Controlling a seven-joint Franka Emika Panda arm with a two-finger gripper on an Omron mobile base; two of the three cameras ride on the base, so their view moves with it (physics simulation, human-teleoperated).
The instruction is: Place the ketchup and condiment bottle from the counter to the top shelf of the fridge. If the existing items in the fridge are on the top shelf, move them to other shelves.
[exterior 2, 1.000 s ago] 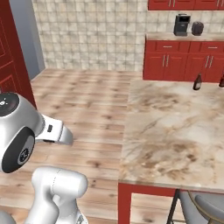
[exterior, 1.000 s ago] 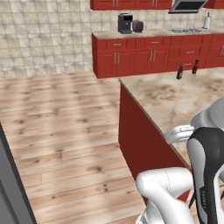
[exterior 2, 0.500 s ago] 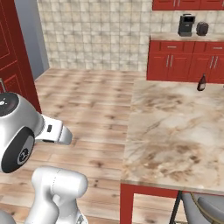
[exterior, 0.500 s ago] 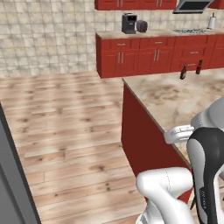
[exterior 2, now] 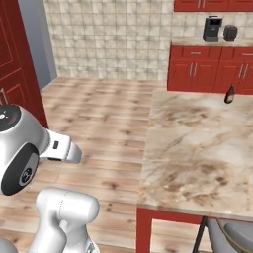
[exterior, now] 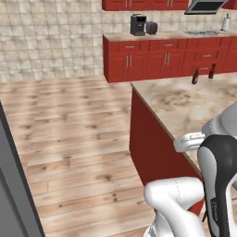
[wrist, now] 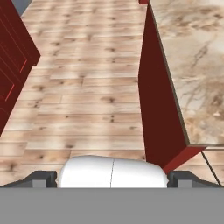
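Left base view: the counter, marbled beige over a red side panel, runs away from the arm toward the back cabinets. At its far end stand two small bottles close together but apart, upright. The darker, broader one to the left is the ketchup; the slimmer one just right of it is the condiment bottle. Beyond the counter, a black coffee machine sits on the back worktop. A grey vertical edge beside the wooden floor stands well away from the counter, at the frame's left side; too little shows to name it.

Right base view: same counter, seen from the other side. One dark bottle, the ketchup, stands upright at the counter's far edge. Coffee machine behind it on the back worktop.

Hand view: camera looks down on floor beside the counter's red end panel. The gripper hangs over bare floor, jaws released wide, finger tips far apart, nothing between them.
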